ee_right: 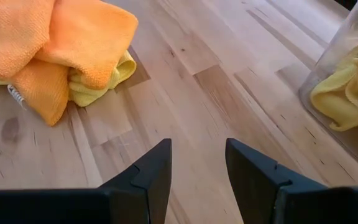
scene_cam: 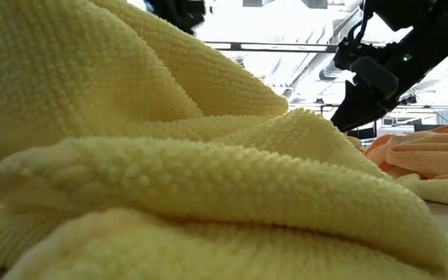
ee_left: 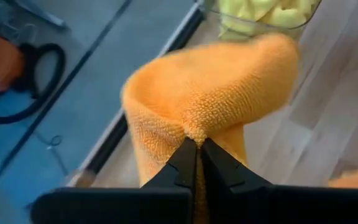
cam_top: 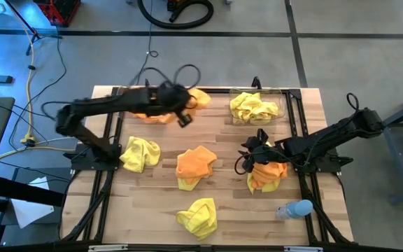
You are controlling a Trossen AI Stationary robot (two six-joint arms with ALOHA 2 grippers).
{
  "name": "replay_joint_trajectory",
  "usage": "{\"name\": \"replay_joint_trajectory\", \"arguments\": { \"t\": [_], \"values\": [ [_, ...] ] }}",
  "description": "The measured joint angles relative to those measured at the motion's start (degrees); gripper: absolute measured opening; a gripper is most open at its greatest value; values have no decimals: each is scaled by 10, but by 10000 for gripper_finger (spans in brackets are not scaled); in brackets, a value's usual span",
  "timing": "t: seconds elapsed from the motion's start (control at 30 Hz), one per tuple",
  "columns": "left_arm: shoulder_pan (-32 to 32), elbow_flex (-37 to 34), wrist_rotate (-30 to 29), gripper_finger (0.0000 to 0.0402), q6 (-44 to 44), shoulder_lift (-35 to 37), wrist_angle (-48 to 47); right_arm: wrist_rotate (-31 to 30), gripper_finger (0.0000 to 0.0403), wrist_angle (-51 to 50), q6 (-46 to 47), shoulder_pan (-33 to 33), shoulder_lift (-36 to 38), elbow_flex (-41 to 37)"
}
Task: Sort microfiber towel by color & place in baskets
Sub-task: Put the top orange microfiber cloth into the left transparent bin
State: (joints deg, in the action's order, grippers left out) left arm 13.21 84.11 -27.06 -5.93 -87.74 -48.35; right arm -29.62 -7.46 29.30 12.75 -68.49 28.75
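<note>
The left gripper [ee_left: 194,146] has its jaws clamped on a fold of a fuzzy orange microfiber towel [ee_left: 219,93], lifted beside the clear plastic basket holding yellow towels [cam_top: 283,110]. The right gripper [ee_right: 197,165] hovers with jaws apart over bare wood, in front of that basket. More orange and yellow cloths [cam_top: 196,166] lie scattered across the wooden table [cam_top: 226,203] nearer than the basket.

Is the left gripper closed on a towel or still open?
Shut on an orange towel. In the left wrist view the left gripper has its two fingers pressed together, pinching a fold of the cloth.
</note>
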Motion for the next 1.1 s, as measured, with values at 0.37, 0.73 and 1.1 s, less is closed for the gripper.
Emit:
{"name": "replay_joint_trajectory", "arguments": {
  "t": [0.37,0.73,1.1],
  "values": [
    [30,-1,-97,0,-54,145,-211,-1,145,0,2,0,0,0],
    [112,-44,-50,0,126,148,-282,-1,145,0,2,0,0,0],
    [222,-197,0,0,259,148,-99,-1,145,1,3,0,0,0]
  ]
}}
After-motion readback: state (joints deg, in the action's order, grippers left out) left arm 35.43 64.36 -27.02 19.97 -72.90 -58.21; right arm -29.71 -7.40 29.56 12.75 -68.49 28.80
